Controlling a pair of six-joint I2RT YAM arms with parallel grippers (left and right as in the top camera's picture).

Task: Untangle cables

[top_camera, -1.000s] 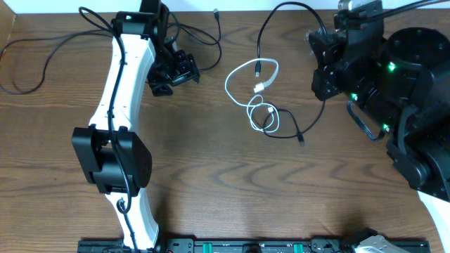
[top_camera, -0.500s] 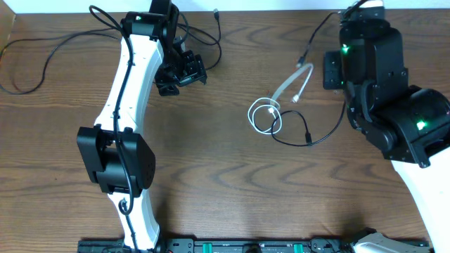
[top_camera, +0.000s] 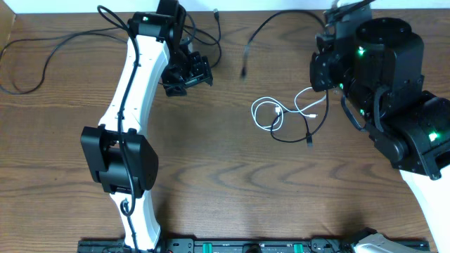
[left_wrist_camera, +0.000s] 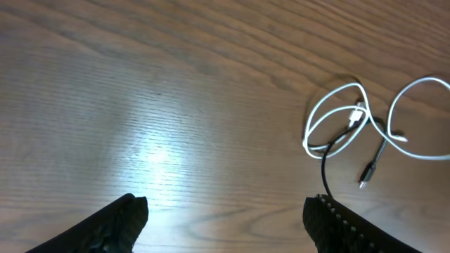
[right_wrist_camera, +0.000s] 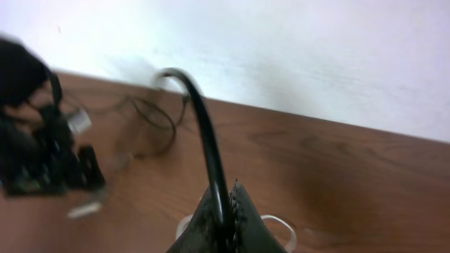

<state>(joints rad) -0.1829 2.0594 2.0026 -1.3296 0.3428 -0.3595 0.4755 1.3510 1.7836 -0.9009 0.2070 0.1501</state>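
1. The right gripper [right_wrist_camera: 226,211] is clamped on the black cable [right_wrist_camera: 209,140], which rises out of its closed tips (the wrist view is blurred, yet the pinch is plain).
2. Seen from overhead, that cable arcs from the right arm [top_camera: 380,77] across the far side of the table [top_camera: 225,197] to one plug end. Its other stretch drops to a loop and plug beside the white cable [left_wrist_camera: 359,111].
3. The white cable lies coiled on the table between the arms, nearer the right one. The black loop crosses its coil, so the two are not yet apart.
4. The left gripper [left_wrist_camera: 225,207] is spread wide and holds nothing. It hangs over bare wood, with the coil ahead and to the right in its wrist view.
5. A second black cable [top_camera: 216,13] lies at the far edge by the left arm [top_camera: 130,98], well apart from the knot.
6. The step in hand looks like drawing the black cable out of the white coil.
7. The next move likely calls for a steady pull away from the coil. The left gripper may need to pin the white cable so it does not drag along.
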